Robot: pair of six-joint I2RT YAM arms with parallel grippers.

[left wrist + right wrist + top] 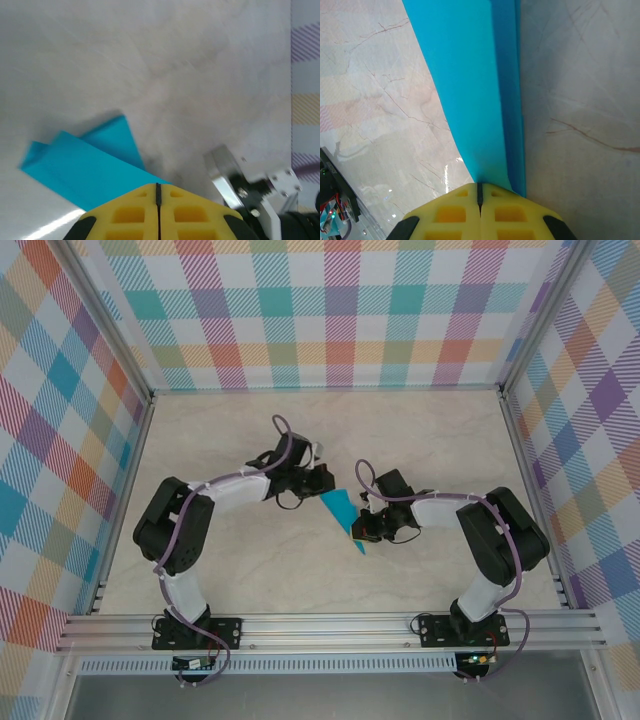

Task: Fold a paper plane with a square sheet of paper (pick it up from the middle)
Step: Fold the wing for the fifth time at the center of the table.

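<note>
The square sheet of paper (340,512) is teal-blue and folded into a narrow pointed wedge lying on the table between both arms, point toward the near side. My left gripper (320,487) is shut at its wide far end; in the left wrist view the paper (85,170) runs under the closed yellow tips (158,186). My right gripper (362,532) is shut near the pointed end. In the right wrist view the paper (470,75) stretches away from the closed tips (480,185), with a folded layer along its right edge. I see nothing in either seam.
The marble-look table (330,430) is walled by plaid panels on three sides. An aluminium rail (330,625) runs along the near edge by the arm bases. The right arm's metal gripper body (235,175) sits close to my left fingers.
</note>
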